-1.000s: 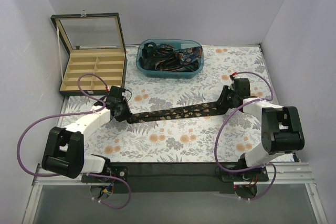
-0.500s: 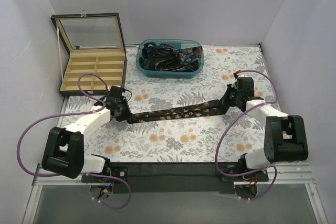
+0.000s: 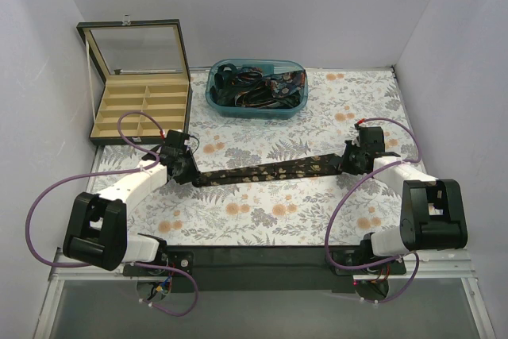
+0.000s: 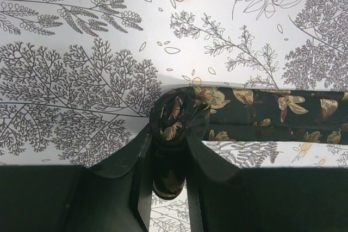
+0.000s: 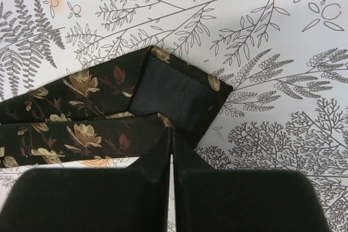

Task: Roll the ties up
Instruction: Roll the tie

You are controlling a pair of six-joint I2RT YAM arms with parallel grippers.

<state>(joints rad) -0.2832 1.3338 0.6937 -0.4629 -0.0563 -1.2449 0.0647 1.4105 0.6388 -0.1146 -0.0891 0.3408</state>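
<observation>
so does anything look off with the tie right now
Only the tip of the tie by the right end effector: its dark lining faces up. The other end is curled in the left end effector.

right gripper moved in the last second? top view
Yes. The right gripper has shifted toward the near table edge and slightly right, away from the teal bin, taking the wide end of the tie with it.

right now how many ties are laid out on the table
1. The tie stretches across the table, one end rolled in the left pincer, its pointed end pinched by the right pincer. More sit tangled in the blue bin, uncountable.
</observation>
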